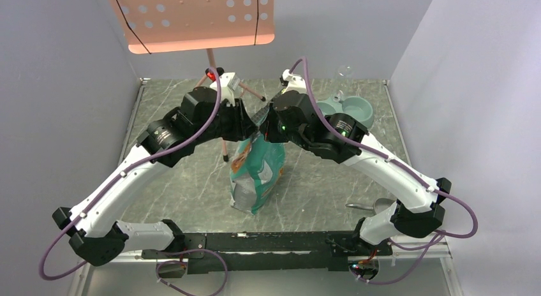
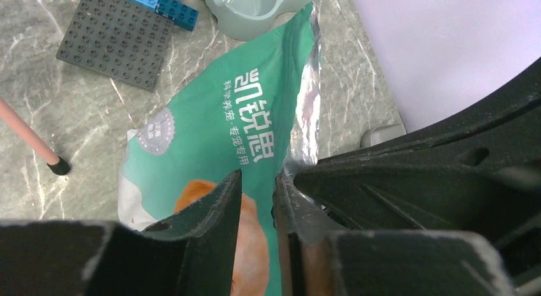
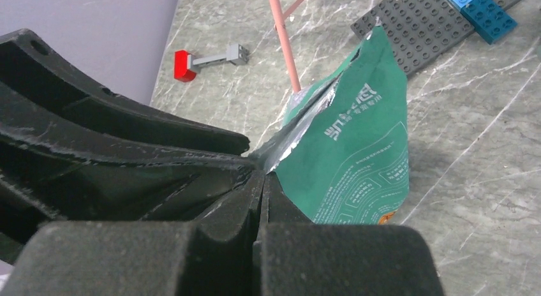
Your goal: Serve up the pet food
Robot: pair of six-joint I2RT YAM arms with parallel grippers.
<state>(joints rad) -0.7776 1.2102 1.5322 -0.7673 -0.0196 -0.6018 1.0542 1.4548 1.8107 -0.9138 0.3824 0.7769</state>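
the two arms lean in toward each other over the middle of the worktop and meet at the top of the teal bag. the bag stands tall with its base on the marble-patterned surface. the left claw is drawn in narrow, with the printed front panel not yet caught between its fingers. the right claw is pinched tight on the silver-lined lip at the bag's mouth. i'd judge each is to take one side of the opening so the two can pull it apart, or hold the bag steady enough to tip. the pet food itself i can't see anywhere. no kibble lies loose on the worktop, so i take it all to be inside the bag. the pale double bowl sits at about one o'clock from the bag, near but not touching, and its hollows look bare. what looks like a metal scoop lies at four o'clock by the right arm's base. the risk, as i see it, is the thin lip slipping or tearing unevenly and the bag slumping over.
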